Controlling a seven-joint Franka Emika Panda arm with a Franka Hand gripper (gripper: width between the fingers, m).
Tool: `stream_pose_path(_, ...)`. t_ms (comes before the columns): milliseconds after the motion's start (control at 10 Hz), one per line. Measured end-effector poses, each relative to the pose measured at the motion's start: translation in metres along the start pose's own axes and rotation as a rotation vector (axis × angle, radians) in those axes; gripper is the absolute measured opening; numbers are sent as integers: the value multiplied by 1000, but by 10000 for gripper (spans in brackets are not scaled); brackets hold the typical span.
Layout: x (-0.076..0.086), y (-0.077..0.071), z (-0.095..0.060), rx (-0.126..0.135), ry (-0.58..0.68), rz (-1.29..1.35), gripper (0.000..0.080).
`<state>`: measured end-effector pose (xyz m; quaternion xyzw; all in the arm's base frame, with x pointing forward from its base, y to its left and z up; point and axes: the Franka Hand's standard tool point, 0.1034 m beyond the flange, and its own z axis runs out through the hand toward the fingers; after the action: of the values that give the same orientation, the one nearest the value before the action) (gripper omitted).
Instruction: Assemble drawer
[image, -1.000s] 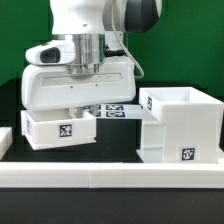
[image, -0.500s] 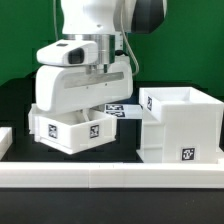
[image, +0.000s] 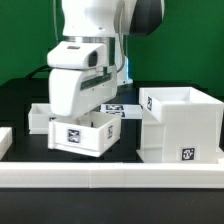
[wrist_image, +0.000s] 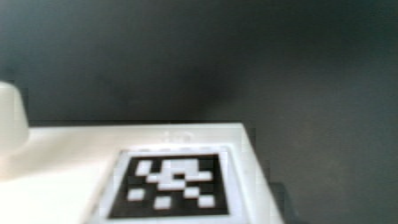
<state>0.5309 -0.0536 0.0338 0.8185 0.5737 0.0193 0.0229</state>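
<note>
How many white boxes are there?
2. One small box under the robot arm, one bigger box at the exterior view's right. A partly hidden white part behind might be another.

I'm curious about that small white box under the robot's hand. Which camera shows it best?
The exterior view: most of the small white box shows, tilted, with its tag. The wrist view shows just one tagged face, blurred.

We see the arm's casing (image: 80, 85) as smooth, glossy white plastic with soft highlights. The small box (image: 100, 138) and the large box (image: 180, 128) look like matt white plastic with smooth, even faces. The small box's tag (image: 73, 133) reads as flat black-and-white print. The table (image: 20, 100) is matt black and the backdrop (image: 20, 40) a dull green, its material unclear to us.
</note>
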Motion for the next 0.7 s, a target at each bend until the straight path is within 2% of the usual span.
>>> stream_pose_path(200,7,-4,3,4,-13,-145,41)
stream_pose_path(400,6,-3,6,26,-24,-166,41)
stream_pose_path(700,5,-3,7,27,-24,-164,41)
